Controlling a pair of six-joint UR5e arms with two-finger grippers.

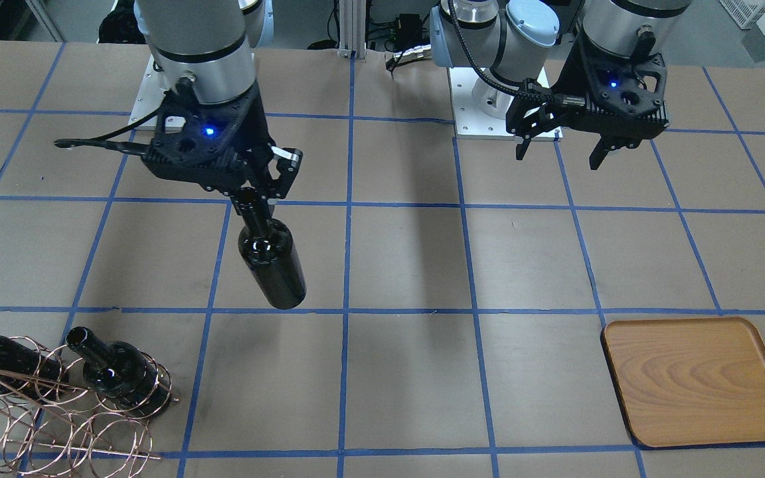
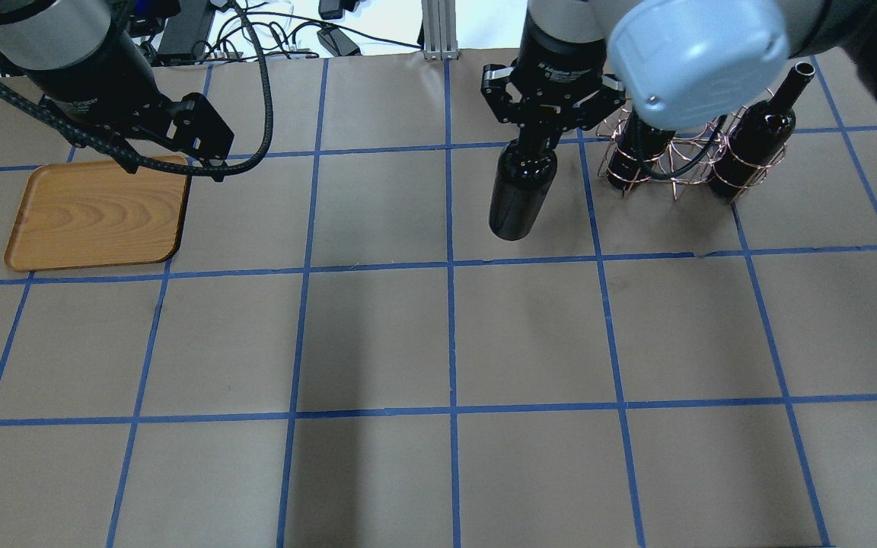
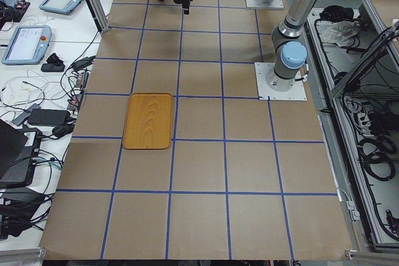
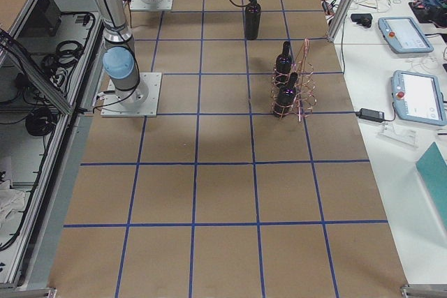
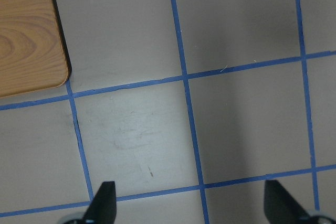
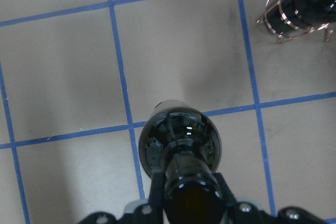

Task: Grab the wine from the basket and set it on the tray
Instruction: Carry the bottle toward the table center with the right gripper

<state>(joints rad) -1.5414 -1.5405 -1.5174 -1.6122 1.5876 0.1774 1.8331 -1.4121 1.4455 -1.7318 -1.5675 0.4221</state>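
My right gripper [image 1: 254,194] is shut on the neck of a near-black wine bottle [image 1: 273,265]. The bottle hangs upright above the table, a square or so from the basket [image 2: 678,156]. It also shows in the overhead view [image 2: 518,194] and in the lower middle of the right wrist view [image 6: 181,148]. The copper wire basket [image 1: 57,411] holds two more dark bottles [image 1: 120,372], [image 2: 754,144]. The wooden tray [image 1: 698,382] lies flat and empty on the other side of the table, also in the overhead view [image 2: 96,213]. My left gripper [image 1: 558,149] is open and empty, hovering beside the tray's corner [image 5: 29,35].
The table is brown paper with a blue tape grid. The arm bases stand on white plates [image 1: 509,116] at the robot's edge. Cables and an aluminium post [image 2: 438,27] sit past the far edge. Tablets and cables lie on side benches [image 3: 37,42].
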